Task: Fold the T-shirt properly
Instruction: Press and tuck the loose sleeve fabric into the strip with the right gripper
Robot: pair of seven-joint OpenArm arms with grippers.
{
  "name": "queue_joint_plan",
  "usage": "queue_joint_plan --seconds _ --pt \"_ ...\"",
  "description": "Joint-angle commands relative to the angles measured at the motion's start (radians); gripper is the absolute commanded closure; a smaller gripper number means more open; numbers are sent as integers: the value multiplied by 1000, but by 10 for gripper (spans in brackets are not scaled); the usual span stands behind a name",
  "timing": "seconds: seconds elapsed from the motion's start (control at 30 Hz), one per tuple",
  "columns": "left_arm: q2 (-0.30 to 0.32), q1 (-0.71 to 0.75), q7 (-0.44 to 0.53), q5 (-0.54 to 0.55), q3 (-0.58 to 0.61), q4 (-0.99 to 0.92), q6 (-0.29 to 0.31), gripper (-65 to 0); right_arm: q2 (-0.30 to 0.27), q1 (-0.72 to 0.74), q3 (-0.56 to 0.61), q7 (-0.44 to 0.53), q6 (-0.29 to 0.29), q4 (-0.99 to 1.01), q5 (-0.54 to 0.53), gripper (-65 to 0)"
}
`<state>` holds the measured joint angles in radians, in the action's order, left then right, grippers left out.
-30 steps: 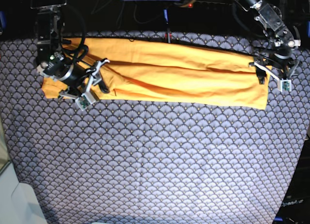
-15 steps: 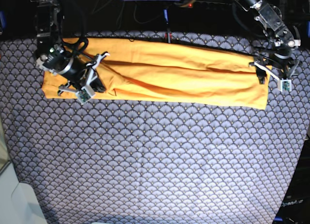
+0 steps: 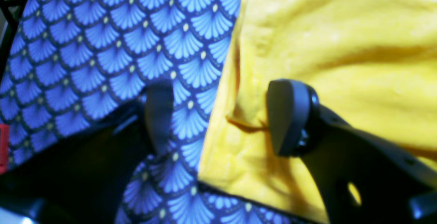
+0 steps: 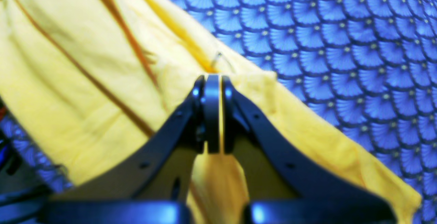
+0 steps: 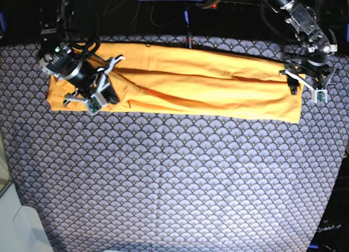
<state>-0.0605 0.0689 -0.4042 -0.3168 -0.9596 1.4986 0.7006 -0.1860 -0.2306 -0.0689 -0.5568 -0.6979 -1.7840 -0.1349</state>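
The orange-yellow T-shirt [image 5: 202,85] lies folded into a long band across the far side of the table. My right gripper [image 5: 109,95] is at its left end in the base view. In the right wrist view that gripper [image 4: 211,80] is shut and empty above a puckered fold of the T-shirt [image 4: 68,63] near its edge. My left gripper [image 5: 294,84] hovers at the band's right end. In the left wrist view it [image 3: 222,114] stands open astride the edge of the T-shirt [image 3: 341,46], one finger [image 3: 288,114] over the shirt and the other finger [image 3: 158,114] over the patterned cloth.
A navy cloth with a white fan-scale pattern [image 5: 174,181] covers the whole table under the shirt. A white object [image 5: 16,225] sits past the table's front left corner. Dark frames and cables run along the back edge [image 5: 188,36].
My right gripper has closed its jaws above the shirt's left end and shifted a little toward the back edge. The left arm and the band's right end have not moved.
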Motion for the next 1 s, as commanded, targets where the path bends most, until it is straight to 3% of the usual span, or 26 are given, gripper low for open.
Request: queue_joint_plan --seconds 0.0,0.1,0.2,0.37,0.47,0.97 --pt "9 -11 23 12 1 17 -2 -421 -11 17 -4 13 0 -9 -12 0" --pt "9 -11 23 12 1 17 -2 -421 -13 64 -2 -61 0 0 -12 -1" --pt "9 -11 23 12 1 18 -2 -421 -23 106 -4 -122 0 25 -12 -74" --pt "9 -11 23 12 0 21 -2 -421 -28 119 -4 -122 0 49 -12 -222" --pt "9 -11 23 12 0 21 -2 -421 -28 118 -4 -122 0 49 -12 -267" --pt "9 -11 23 12 0 21 -2 -421 -31 139 2 -81 0 154 -12 -277"
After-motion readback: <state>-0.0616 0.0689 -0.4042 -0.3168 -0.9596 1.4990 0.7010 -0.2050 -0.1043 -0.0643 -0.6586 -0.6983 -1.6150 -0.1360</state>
